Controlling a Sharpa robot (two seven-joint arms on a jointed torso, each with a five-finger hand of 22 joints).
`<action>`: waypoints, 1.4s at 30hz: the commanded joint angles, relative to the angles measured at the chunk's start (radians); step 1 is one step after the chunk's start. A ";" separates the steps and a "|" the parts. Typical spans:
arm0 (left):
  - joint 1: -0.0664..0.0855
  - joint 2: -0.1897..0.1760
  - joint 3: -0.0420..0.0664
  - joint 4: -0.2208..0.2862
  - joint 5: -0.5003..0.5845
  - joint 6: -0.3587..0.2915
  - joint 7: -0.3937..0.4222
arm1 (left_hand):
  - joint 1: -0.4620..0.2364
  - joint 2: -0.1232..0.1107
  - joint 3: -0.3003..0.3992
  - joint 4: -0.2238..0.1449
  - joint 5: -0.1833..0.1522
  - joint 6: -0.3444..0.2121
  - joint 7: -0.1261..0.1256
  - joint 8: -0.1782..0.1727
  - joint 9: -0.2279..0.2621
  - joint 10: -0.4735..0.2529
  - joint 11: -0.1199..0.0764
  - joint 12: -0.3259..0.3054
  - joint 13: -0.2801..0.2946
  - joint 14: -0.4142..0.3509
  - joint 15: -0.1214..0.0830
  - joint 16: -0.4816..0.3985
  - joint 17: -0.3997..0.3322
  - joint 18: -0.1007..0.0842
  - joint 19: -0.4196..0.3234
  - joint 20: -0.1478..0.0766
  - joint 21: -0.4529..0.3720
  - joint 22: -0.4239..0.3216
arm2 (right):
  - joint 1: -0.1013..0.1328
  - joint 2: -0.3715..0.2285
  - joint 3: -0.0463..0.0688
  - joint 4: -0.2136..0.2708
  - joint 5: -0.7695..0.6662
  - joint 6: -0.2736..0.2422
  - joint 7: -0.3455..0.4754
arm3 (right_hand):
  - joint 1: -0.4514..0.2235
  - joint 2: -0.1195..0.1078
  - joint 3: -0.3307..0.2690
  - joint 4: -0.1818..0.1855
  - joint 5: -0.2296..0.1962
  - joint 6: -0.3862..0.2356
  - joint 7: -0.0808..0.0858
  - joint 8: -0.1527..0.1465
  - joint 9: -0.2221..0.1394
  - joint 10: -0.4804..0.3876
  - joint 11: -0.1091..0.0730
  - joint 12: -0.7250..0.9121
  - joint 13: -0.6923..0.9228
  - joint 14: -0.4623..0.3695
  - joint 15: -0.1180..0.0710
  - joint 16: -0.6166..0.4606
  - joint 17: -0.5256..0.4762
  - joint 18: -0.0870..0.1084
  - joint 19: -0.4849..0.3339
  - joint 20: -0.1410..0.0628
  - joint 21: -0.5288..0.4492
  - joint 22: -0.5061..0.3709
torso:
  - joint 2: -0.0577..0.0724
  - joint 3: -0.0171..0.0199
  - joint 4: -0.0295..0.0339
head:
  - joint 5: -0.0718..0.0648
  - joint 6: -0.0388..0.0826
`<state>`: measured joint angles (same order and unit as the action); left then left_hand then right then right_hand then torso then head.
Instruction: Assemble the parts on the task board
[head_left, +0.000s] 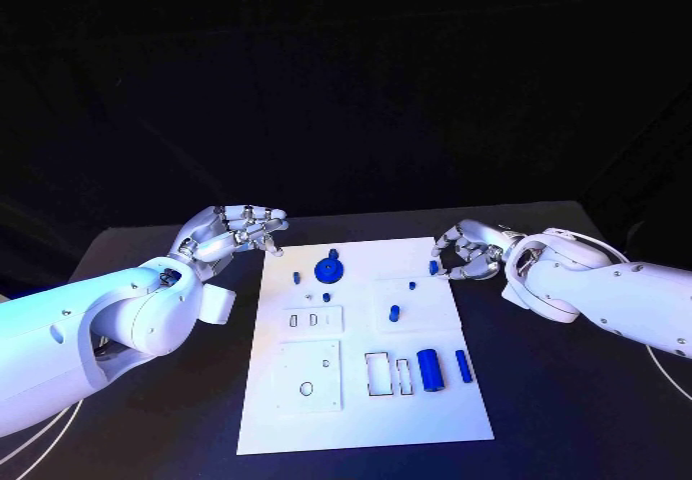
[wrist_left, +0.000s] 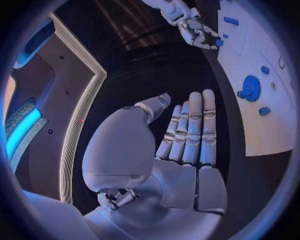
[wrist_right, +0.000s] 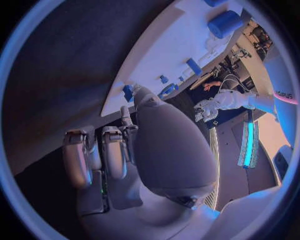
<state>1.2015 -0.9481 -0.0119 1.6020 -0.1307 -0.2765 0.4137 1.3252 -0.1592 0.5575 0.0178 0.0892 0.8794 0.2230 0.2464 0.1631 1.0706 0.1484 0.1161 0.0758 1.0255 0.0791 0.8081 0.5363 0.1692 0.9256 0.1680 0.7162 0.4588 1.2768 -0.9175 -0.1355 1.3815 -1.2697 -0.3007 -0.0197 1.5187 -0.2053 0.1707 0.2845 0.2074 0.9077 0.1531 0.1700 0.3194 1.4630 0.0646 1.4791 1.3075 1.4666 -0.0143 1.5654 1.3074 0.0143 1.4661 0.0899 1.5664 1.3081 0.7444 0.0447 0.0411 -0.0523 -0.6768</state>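
The white task board (head_left: 361, 400) lies in the middle of the black table. On it are a blue round disc (head_left: 332, 269), a blue cylinder (head_left: 430, 369), a blue bar (head_left: 463, 366) and several small blue pieces. My right hand (head_left: 472, 250) hovers at the board's far right edge and pinches a small blue part (head_left: 434, 268) between thumb and fingertip; the part (wrist_right: 128, 92) shows beside the thumb in the right wrist view. My left hand (head_left: 238, 232) is at the board's far left corner, fingers partly curled and together (wrist_left: 190, 130), holding nothing. The disc (wrist_left: 251, 87) lies just to the right of it.
Several empty cut-outs (head_left: 387, 372) and raised white blocks (head_left: 310, 375) sit on the near half of the board. Black table surface (head_left: 562, 400) surrounds the board on both sides. The table's far edge (head_left: 433, 212) runs behind the hands.
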 joint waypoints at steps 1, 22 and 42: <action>0.002 0.002 0.001 0.001 -0.005 0.019 0.011 | 0.010 -0.002 0.006 -0.001 -0.004 -0.001 -0.003 0.004 0.001 0.007 0.003 0.007 0.000 -0.007 -0.003 0.005 -0.002 0.010 -0.009 -0.001 0.006 0.001 | -0.002 0.003 0.000 0.000 -0.028 -0.007 -0.022 | 0.004 0.003 0.008 0.002 0.008 0.010 -0.001 -0.001 0.002 0.040 0.006 0.009 0.197 0.104 0.007 0.005 0.263 -0.014 0.105 0.008 0.004 0.263 | -0.001 -0.0009 -0.0007 | 0.001 -0.003; 0.002 -0.002 0.001 0.002 -0.008 0.021 0.005 | 0.011 -0.001 0.007 -0.002 -0.004 -0.001 -0.003 0.004 0.001 0.006 0.003 0.006 0.000 -0.008 -0.003 0.006 -0.003 0.010 -0.012 -0.001 0.011 0.004 | -0.004 0.025 0.000 -0.010 -0.036 -0.008 -0.049 | 0.000 0.028 0.046 0.001 0.035 0.051 -0.008 0.013 0.004 0.058 0.000 0.030 0.214 0.104 0.000 0.005 0.263 -0.014 0.105 0.003 0.004 0.263 | -0.001 -0.0010 0.0002 | 0.004 -0.010; 0.002 0.000 0.001 0.000 -0.009 0.022 0.002 | 0.010 -0.001 0.008 -0.002 -0.004 -0.003 -0.001 0.004 0.001 0.004 0.004 0.006 -0.001 -0.008 -0.002 0.008 -0.004 0.010 -0.015 -0.001 0.015 0.008 | -0.008 0.040 0.000 -0.014 -0.042 -0.004 -0.058 | -0.002 0.026 0.048 0.001 0.035 0.052 -0.008 0.013 0.004 0.060 -0.001 0.032 0.216 0.104 -0.001 0.005 0.263 -0.014 0.105 0.002 0.004 0.263 | 0.000 -0.0005 -0.0013 | 0.004 -0.012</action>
<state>1.2015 -0.9502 -0.0120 1.6008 -0.1364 -0.2725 0.4100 1.3252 -0.1592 0.5603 0.0150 0.0892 0.8794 0.2230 0.2464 0.1627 1.0706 0.1484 0.1161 0.0758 1.0219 0.0755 0.8121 0.5328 0.1693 0.9184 0.1681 0.7265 0.4658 1.2706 -0.8787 -0.1351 1.3674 -1.2977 -0.3119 -0.0746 1.5198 -0.1882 0.2128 0.2854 0.2362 0.9543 0.1462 0.1780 0.3227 1.4631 0.0646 1.5051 1.3073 1.4666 -0.0143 1.5654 1.3079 0.0143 1.4661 0.0899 1.5664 1.3075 0.7438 0.0441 0.0396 -0.0470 -0.6881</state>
